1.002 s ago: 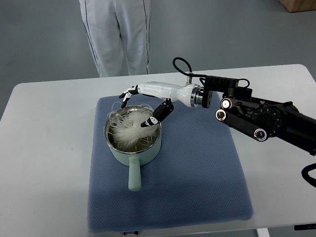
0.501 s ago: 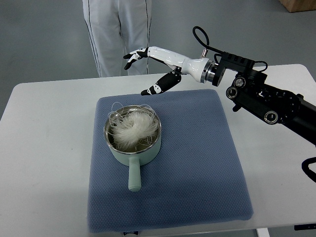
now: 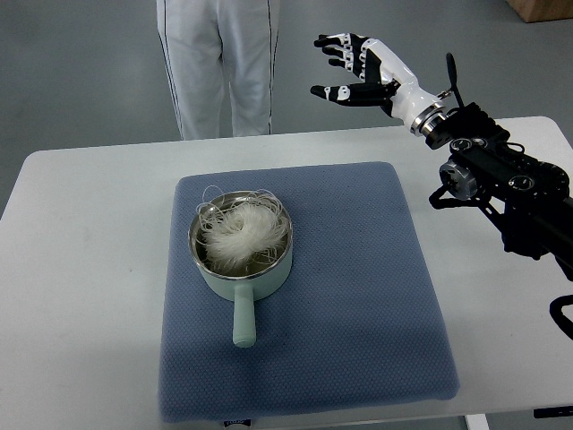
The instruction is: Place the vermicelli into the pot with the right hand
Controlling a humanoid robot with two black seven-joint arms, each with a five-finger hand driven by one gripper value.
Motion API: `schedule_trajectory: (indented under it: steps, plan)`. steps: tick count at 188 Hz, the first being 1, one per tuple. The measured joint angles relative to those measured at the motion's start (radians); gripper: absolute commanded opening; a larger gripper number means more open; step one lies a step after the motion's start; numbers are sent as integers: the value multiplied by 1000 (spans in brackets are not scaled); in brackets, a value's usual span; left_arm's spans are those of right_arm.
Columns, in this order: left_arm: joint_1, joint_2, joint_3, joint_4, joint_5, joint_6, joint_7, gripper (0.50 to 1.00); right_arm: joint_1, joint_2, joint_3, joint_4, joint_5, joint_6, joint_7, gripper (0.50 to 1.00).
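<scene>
A tangled white bundle of vermicelli [image 3: 240, 230] lies inside the pale green pot [image 3: 283, 260], with thin strands hanging over the rim. The pot stands on the left half of a blue mat [image 3: 358, 305], its handle [image 3: 243, 320] pointing toward the near edge. My right hand [image 3: 345, 67] is raised high above the table's far edge, well to the upper right of the pot. Its fingers are spread, palm turned left, holding nothing. The black right arm [image 3: 501, 179] enters from the right edge. No left arm shows.
The blue mat lies on a white table [image 3: 81, 269]. A person in light trousers [image 3: 219, 63] stands behind the far edge, left of my raised hand. A brown box corner [image 3: 542, 9] shows at top right.
My right hand left the vermicelli in the pot, then lifted up and away to the upper right, turning its palm open. The pot stayed where it was.
</scene>
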Motion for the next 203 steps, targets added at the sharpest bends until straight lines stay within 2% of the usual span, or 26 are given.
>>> schedule_trajectory:
  steps: [74,116,162,203]
  plan:
    - [0,0,0,0,0,0,0,1000,-141,9,240,-69,184,-16,15,907]
    - [0,0,0,0,0,0,0,1000,-175,36,244,-100,301,-35,6,923]
    - [0,0,0,0,0,0,0,1000,-208,120,228,-103,303,-83,10,924]
    - [0,0,0,0,0,0,0,1000,-226,134,226,-103,298,-103,14,924]
